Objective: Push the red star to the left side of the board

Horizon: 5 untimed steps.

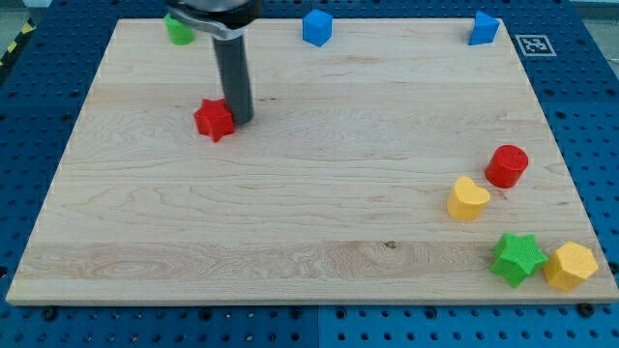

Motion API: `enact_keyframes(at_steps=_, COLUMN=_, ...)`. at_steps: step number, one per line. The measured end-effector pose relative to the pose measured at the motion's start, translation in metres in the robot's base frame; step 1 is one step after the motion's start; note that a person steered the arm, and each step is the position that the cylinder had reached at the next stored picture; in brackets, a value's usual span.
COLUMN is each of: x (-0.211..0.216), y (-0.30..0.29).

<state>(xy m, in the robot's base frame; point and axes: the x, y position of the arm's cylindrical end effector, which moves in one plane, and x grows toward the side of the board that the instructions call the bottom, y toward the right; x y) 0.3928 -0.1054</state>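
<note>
The red star (214, 120) lies on the wooden board (309, 222) in the upper left part of the view. My tip (241, 118) stands right against the star's right side, touching it. The dark rod rises from there toward the view's top.
A green block (178, 29) sits at the top left edge, partly behind the arm. A blue cube (316, 27) and a blue block (484, 28) sit at the top edge. At the right are a red cylinder (507, 165), a yellow heart (467, 199), a green star (517, 257) and a yellow hexagon (570, 266).
</note>
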Motion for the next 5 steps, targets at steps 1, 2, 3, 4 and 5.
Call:
enact_keyframes(at_steps=1, x=0.0, y=-0.017)
enact_keyframes(at_steps=2, x=0.001, y=-0.025)
enact_keyframes(at_steps=3, x=0.014, y=0.01)
enact_keyframes(at_steps=4, x=0.027, y=0.015)
enact_keyframes(at_steps=5, x=0.03, y=-0.017)
